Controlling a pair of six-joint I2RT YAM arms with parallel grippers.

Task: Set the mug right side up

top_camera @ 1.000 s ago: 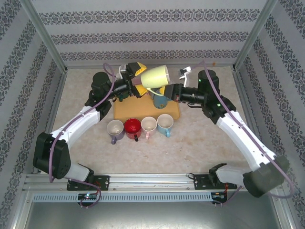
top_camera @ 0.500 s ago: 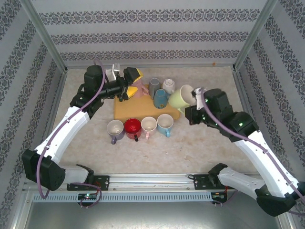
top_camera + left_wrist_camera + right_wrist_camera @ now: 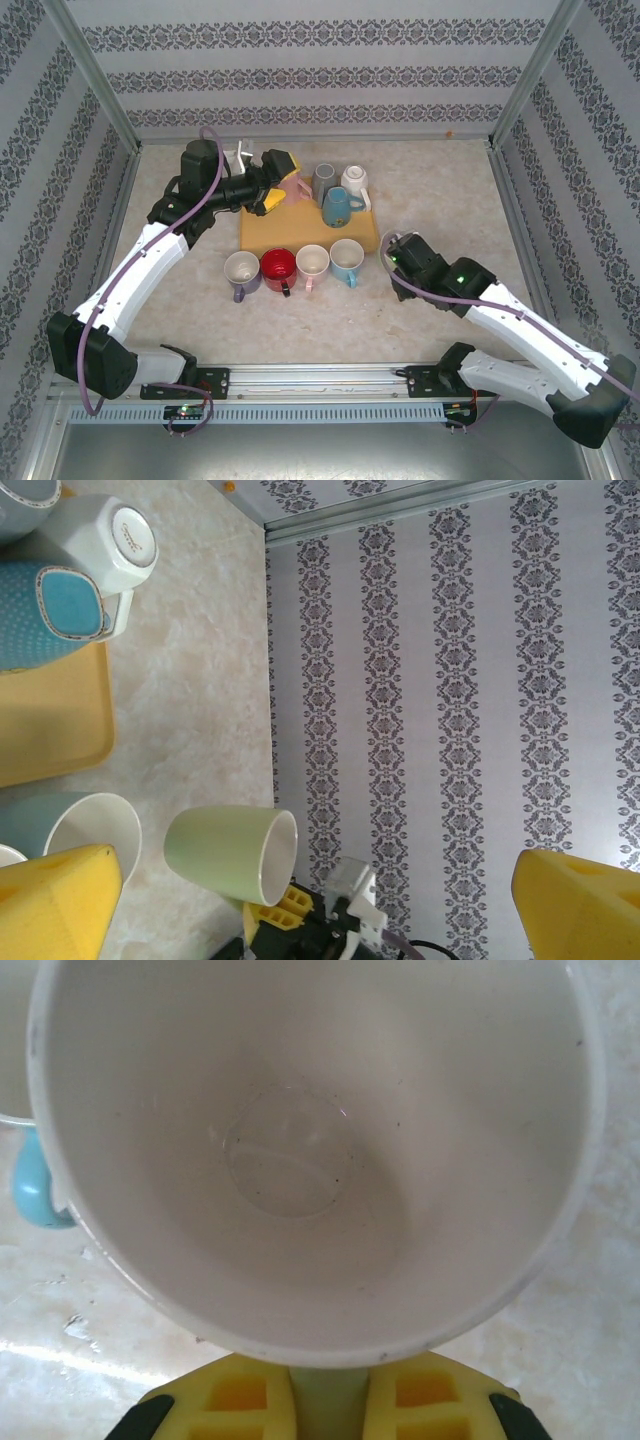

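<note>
Right wrist, right gripper point(image 3: 330, 1405) clamping mug point(image 3: 300, 1150); blue mug point(image 3: 35, 1190) just beside

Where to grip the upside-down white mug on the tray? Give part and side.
Its faceted body, taken from above, seems best: the white mug stands base-up at the far right corner of the tray, the teal mug crowding its near-left side, so close the tool across the free flat walls.

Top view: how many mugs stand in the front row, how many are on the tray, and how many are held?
Front-row mugs: 4
Mugs on the tray: 4
Green mug in the right gripper: 1
Total: 9
</note>
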